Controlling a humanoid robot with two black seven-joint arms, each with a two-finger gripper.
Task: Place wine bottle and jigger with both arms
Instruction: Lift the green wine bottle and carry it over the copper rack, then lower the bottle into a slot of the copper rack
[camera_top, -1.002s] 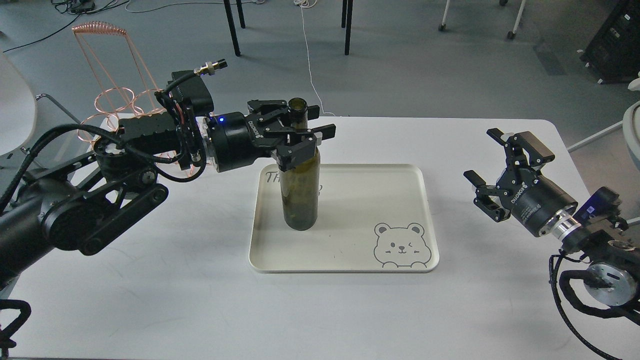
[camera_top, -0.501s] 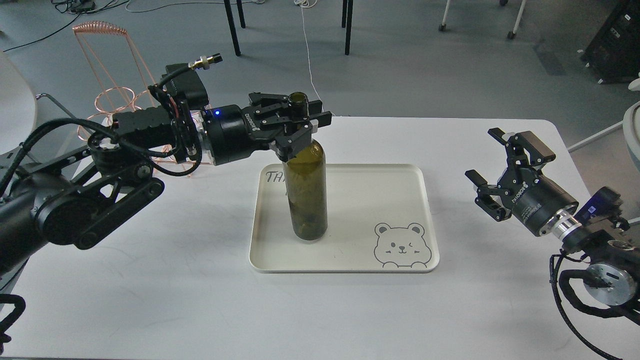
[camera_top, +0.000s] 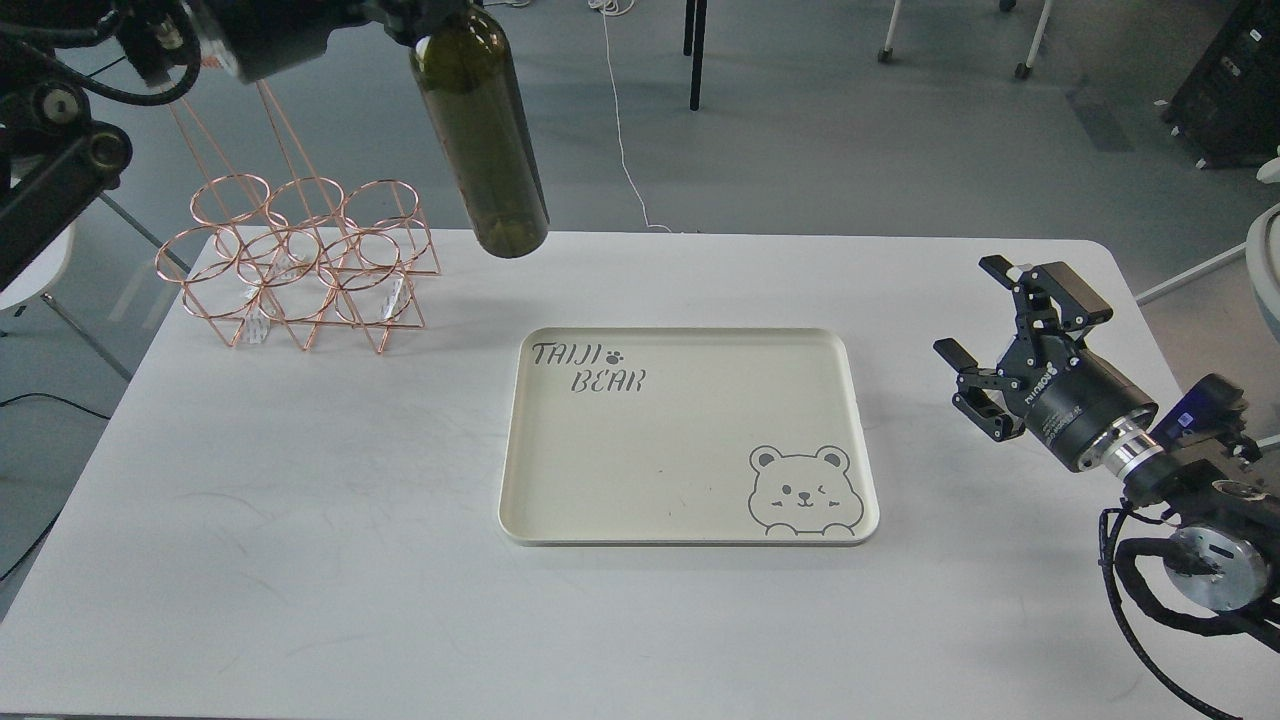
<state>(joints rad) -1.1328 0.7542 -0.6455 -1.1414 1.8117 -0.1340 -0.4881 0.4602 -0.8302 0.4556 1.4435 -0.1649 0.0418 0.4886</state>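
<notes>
The wine bottle (camera_top: 482, 130) hangs tilted in the air above the table's back edge, right of the copper rack; its neck runs out of the top of the view. My left gripper (camera_top: 415, 15) shows only as a black part at the top edge, gripping the bottle by its neck. My right gripper (camera_top: 968, 306) is open and empty above the table's right side, to the right of the tray. The cream tray (camera_top: 690, 536) with a bear drawing lies bare in the middle of the table. The jigger is out of view.
A copper wire bottle rack (camera_top: 300, 262) with several rings stands at the back left of the white table (camera_top: 300, 560). Black chair legs (camera_top: 694, 50) and cables are on the floor behind the table.
My left arm has lifted the wine bottle off the tray and carried it up and to the left, uncovering the rack and the tray's lettering. My right gripper has barely moved.
</notes>
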